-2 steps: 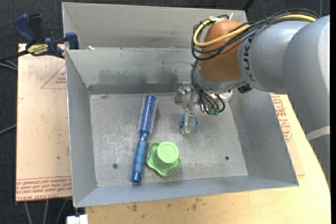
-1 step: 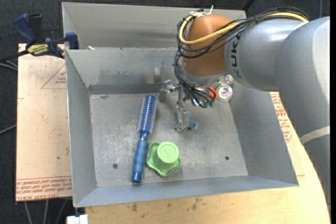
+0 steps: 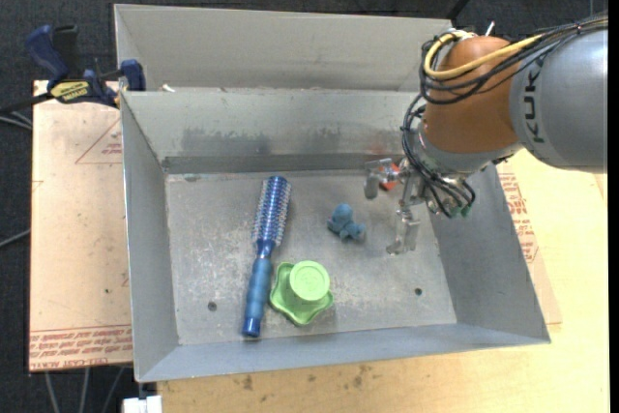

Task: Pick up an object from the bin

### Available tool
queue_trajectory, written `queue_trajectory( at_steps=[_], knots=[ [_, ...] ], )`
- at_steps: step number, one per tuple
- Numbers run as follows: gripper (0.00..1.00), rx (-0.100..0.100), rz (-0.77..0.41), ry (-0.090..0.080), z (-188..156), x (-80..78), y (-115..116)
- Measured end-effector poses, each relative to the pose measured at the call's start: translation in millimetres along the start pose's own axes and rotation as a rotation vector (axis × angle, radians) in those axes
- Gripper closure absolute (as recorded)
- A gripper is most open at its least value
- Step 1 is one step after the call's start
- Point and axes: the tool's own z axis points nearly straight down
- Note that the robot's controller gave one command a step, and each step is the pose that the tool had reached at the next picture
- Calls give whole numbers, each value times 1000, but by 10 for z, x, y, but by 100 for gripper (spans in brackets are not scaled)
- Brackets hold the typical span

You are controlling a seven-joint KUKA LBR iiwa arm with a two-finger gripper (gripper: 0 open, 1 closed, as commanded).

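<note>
Gripper (image 3: 399,245): low inside the bin, near its right wall and a little towards the back; it points down over bare grey floor; whether it is spread or pressed together I cannot tell; nothing can be made out in its grasp

Arm (image 3: 571,102): grey; comes in from the right over the bin's right rim; bends down to the gripper

Orange cover (image 3: 469,106): round, on the wrist straight above the gripper; cables (image 3: 447,53) loop over its top and hang down its left side

Blue lump (image 3: 344,223): the thing nearest the gripper; small, dull blue and knobbly; lies on the floor just to the gripper's left, at about its height in the view; apart from it, not touching

Hairbrush (image 3: 264,251): blue; well to the gripper's left, beyond the blue lump; lies nearly lengthwise, bristle head towards the back wall, handle towards the front

Green cup (image 3: 304,290): light green, round top with a wavy edge below; to the gripper's left and nearer the front; touching or just beside the hairbrush's handle on its right side

Bin (image 3: 145,208): grey metal with sloping walls; the three things lie spread out singly in its left and middle parts, all on the gripper's left
</note>
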Motion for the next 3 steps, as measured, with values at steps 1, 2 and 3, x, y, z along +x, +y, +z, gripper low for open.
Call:
queue_trajectory(
  at_steps=[1,2,3],
  knots=[
    [0,-5,-176,-2,536,-609,425],
    [100,-3,-173,-3,507,-612,400],
    [100,0,-166,-12,-1164,-587,308]
  ],
)
